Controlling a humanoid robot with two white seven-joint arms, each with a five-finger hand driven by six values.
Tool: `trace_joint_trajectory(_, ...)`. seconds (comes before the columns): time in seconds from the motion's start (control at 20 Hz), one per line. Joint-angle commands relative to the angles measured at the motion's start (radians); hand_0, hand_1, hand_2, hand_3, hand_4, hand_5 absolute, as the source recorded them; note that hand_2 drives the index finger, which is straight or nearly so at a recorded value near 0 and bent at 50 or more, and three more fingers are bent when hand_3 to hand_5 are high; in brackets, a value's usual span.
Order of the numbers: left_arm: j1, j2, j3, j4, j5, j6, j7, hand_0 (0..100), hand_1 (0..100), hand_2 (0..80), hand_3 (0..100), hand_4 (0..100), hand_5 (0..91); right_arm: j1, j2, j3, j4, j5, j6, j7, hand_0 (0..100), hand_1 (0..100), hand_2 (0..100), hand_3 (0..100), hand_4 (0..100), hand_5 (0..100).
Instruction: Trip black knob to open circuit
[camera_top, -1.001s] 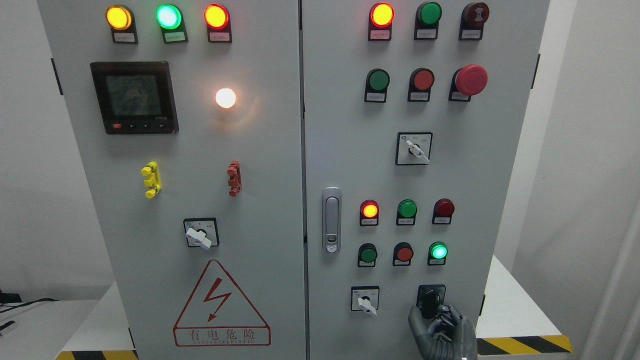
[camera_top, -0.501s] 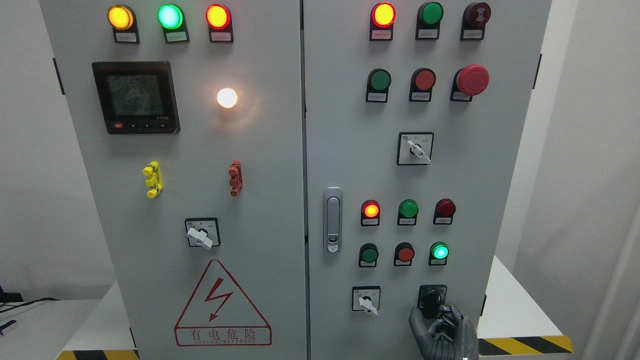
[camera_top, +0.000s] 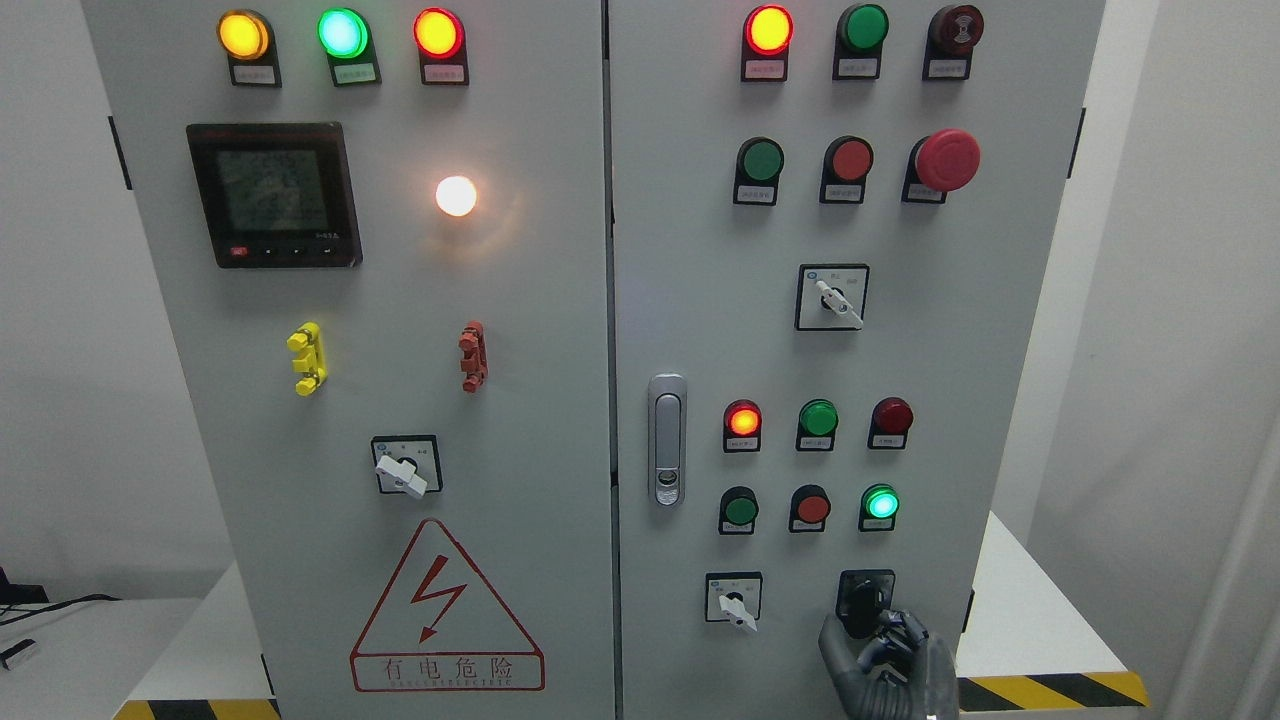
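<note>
The black knob (camera_top: 864, 602) sits on a black square plate at the lower right of the right cabinet door (camera_top: 700, 300), its handle standing roughly upright. My right hand (camera_top: 868, 640) comes up from the bottom edge just below it. The thumb (camera_top: 828, 640) is to the left and the curled fingers (camera_top: 905, 632) to the right, closed around the knob's lower end. The arm is cut off by the picture's bottom edge. No left hand shows.
A white selector switch (camera_top: 735, 603) sits left of the knob. A lit green lamp (camera_top: 880, 502), a red button (camera_top: 811, 508) and a green button (camera_top: 740, 508) are above. The door latch (camera_top: 666, 440) is at the centre seam. Yellow-black tape (camera_top: 1050, 688) marks the platform edge.
The whole view has drifted a few pixels to the right. The right hand stays at the black knob, and the knob's angle looks the same.
</note>
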Motion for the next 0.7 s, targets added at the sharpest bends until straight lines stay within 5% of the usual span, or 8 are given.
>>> trace_joint_trajectory(0.0,0.000,0.000,0.000,0.000,-0.031,0.000,-0.001,12,39,0.0,0,0,0.0,-0.001,0.000,-0.004,0.002,0.001,-0.029,-0.002,36,84,59,90,85,94)
trace_joint_trajectory(0.65,0.000,0.000,0.000,0.000,-0.031,0.000,-0.001,12,39,0.0,0,0,0.0,0.000,0.000,-0.011,0.002,0.011,-0.031,-0.002,36,83,56,88,85,94)
